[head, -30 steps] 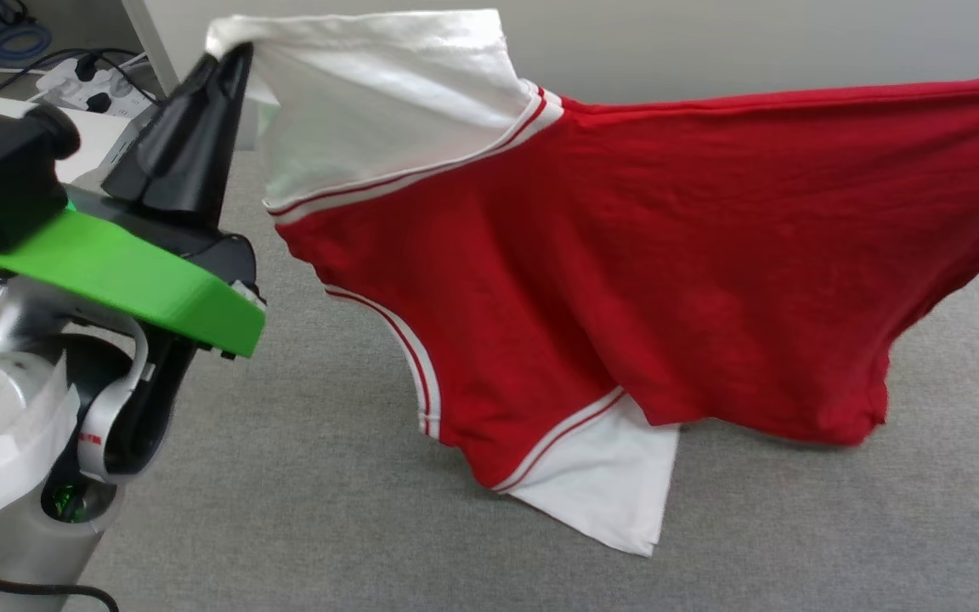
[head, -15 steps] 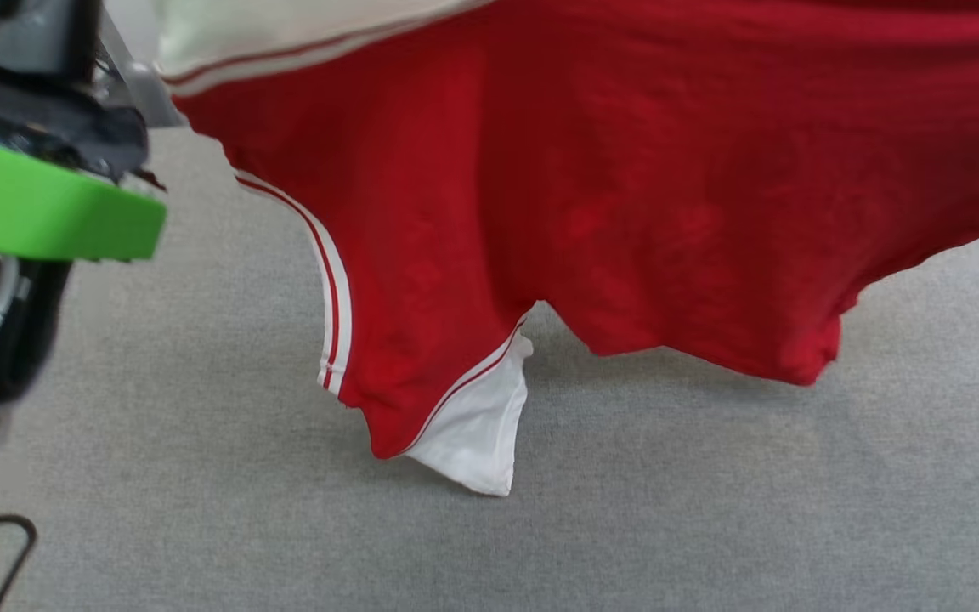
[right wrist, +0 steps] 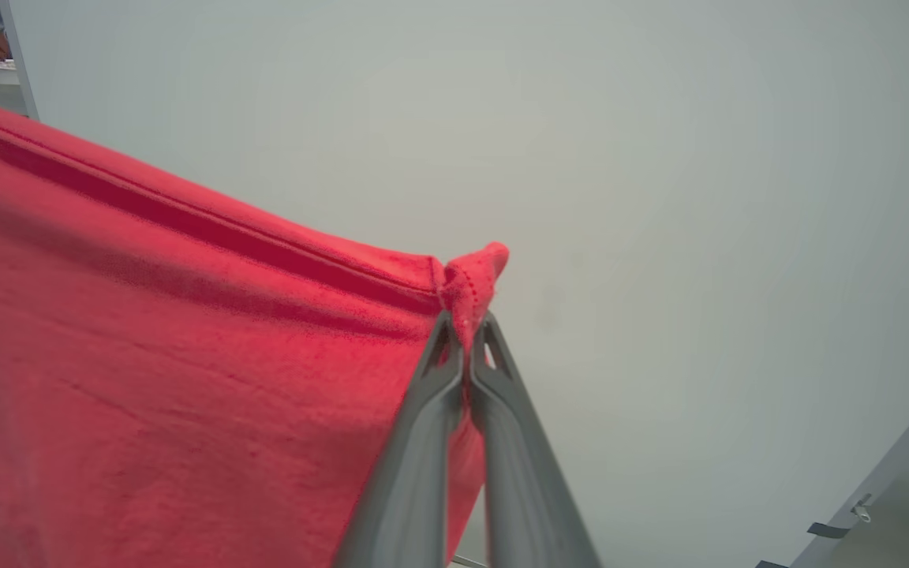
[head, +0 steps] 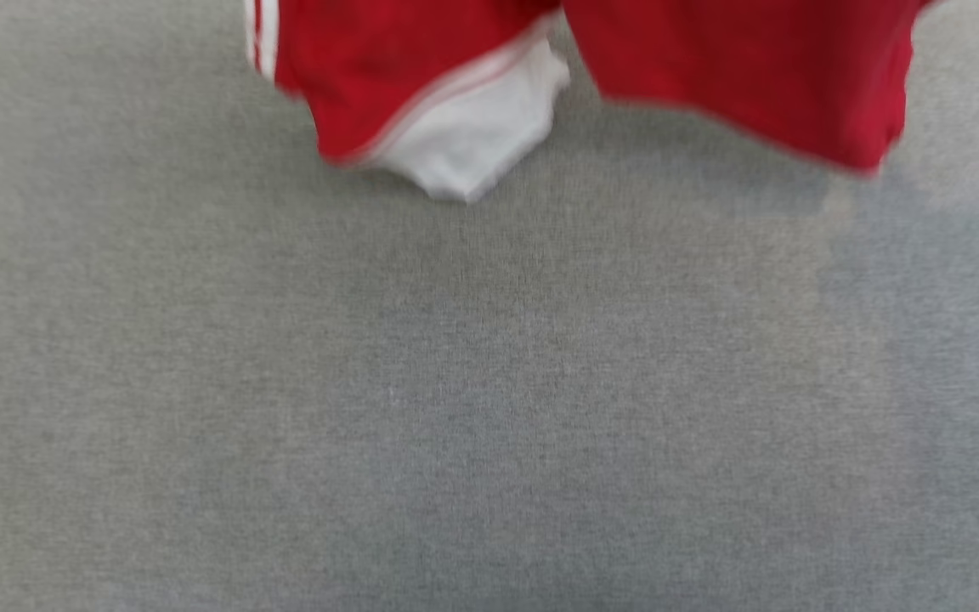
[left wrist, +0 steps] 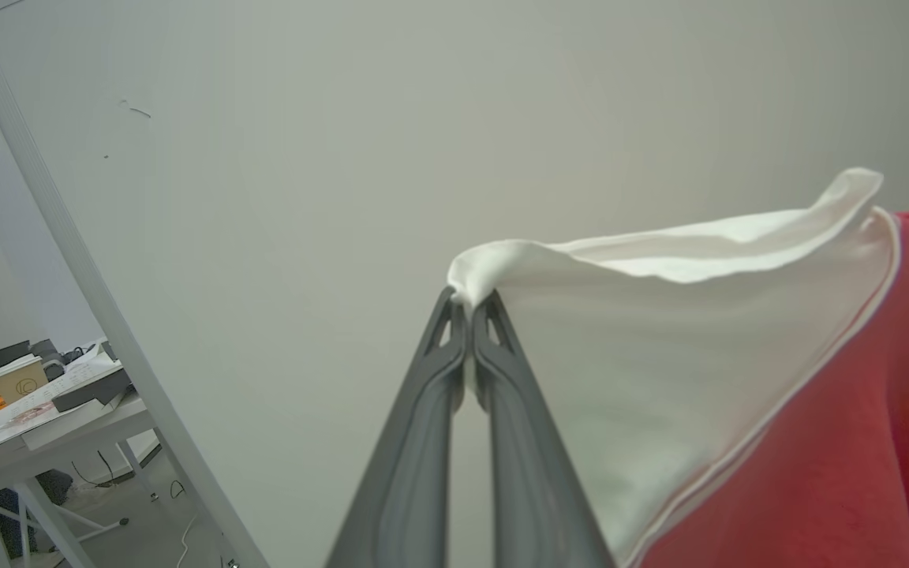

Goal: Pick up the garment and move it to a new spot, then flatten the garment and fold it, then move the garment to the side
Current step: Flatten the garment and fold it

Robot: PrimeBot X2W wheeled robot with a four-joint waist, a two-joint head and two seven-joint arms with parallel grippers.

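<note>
The grey fabric-topped bench (head: 489, 382) spreads open and wide, the garment (head: 736, 76) hanging blurred over its far part, a white sleeve lowest. A pale wall (left wrist: 304, 158) stands behind. The left tool (left wrist: 470, 304) is pinched tight on a white sleeve corner and the right tool (right wrist: 466, 323) on a red corner, with the cloth stretched between them. A cluttered side bench (left wrist: 36, 418) sits well apart beyond a white post (left wrist: 68, 260).

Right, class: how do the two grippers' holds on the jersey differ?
The left gripper pinches the white sleeve of the garment; the right gripper pinches a red corner. Cloth trails right of the left gripper in its wrist view, left of the right gripper in its own. Both are shut on the garment.
</note>
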